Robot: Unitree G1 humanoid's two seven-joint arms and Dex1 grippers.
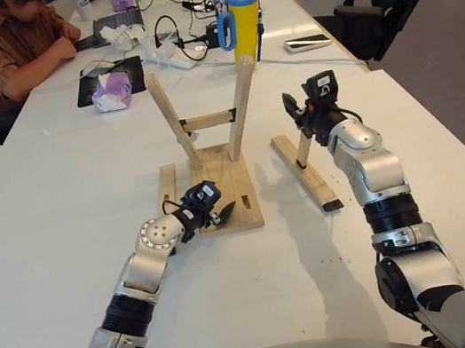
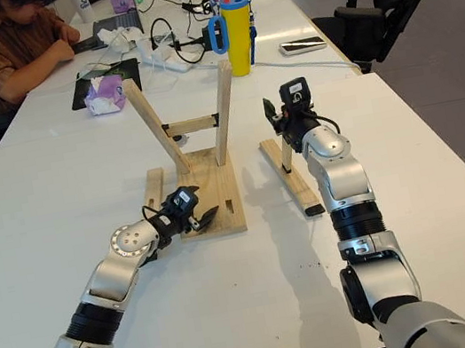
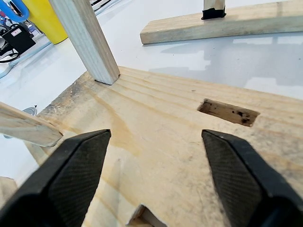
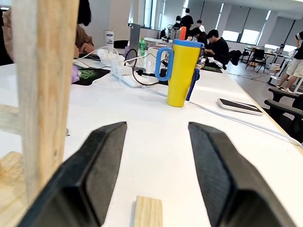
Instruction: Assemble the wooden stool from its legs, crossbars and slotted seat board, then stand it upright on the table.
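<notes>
The slotted seat board (image 1: 235, 199) is laid flat on the white surface (image 1: 43, 225) at the middle of the frame. 2 legs (image 1: 170, 117) are stood in it, spread apart toward the top, and a crossbar (image 1: 208, 121) is seen between them. The left tool (image 1: 218, 209) is placed over the lower left corner of the board, just above the wood. Its jaws are opened widely and nothing is held. In the left wrist view an open slot (image 3: 228, 112) is seen in the board ahead of the fingers (image 3: 71, 179).

A loose leg (image 1: 317, 184) is laid on the surface to the right of the board, apart from it, and a short piece (image 1: 304, 150) stands up from it. The right tool (image 1: 304, 118) is held at the top of this short piece, right of middle in the frame. Its jaws are also opened widely. In the right wrist view the end of the piece (image 4: 148, 213) is seen between the fingers (image 4: 94, 175), touched by neither. A yellow mug (image 1: 245, 27) stands farther back, at the upper middle.
</notes>
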